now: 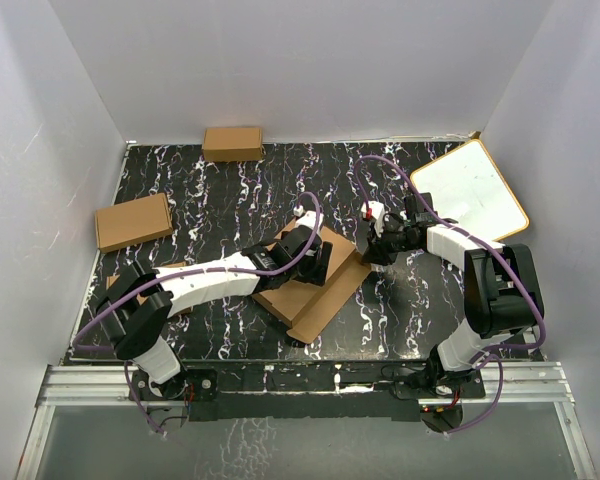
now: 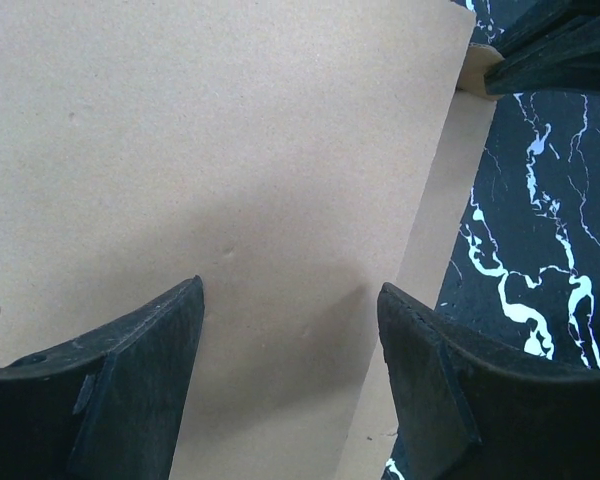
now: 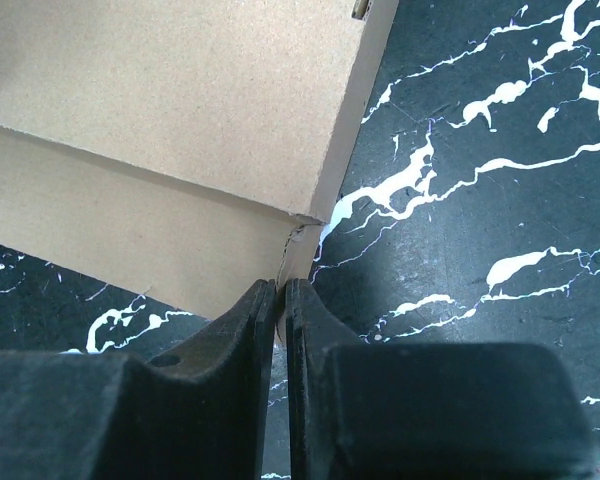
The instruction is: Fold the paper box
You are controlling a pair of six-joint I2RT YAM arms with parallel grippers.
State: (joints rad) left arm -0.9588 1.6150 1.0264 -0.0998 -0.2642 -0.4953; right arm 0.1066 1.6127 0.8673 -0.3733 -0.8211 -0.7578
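Paper box point(image 1: 310, 285) is lying mid-table on the black marbled top point(image 1: 230, 200), partly folded, with one panel doubled over another and the stack sitting askew to the table edge. The left pincer point(image 2: 290, 290) is hovering spread wide above the upper panel, jaws on either side of bare cardboard and gripping nothing; whether it is pressing down cannot be told. The right pincer point(image 3: 280, 287) is working the right-hand corner of the sheet, jaws drawn nearly together and apparently nipping the thin edge of the lower layer just under the folded corner. The step in hand looks like creasing or raising a side flap while the other arm is steadying the sheet. The next move is likely calling for the left arm to be drawing back from the panel, while the right is lifting its flap along the crease without tearing the corner. Three small made-up boxes point(image 1: 232, 143) point(image 1: 133, 221) are sitting shut at the far and left edges, contents hidden. A white board point(image 1: 470, 190) is lying at the far right.
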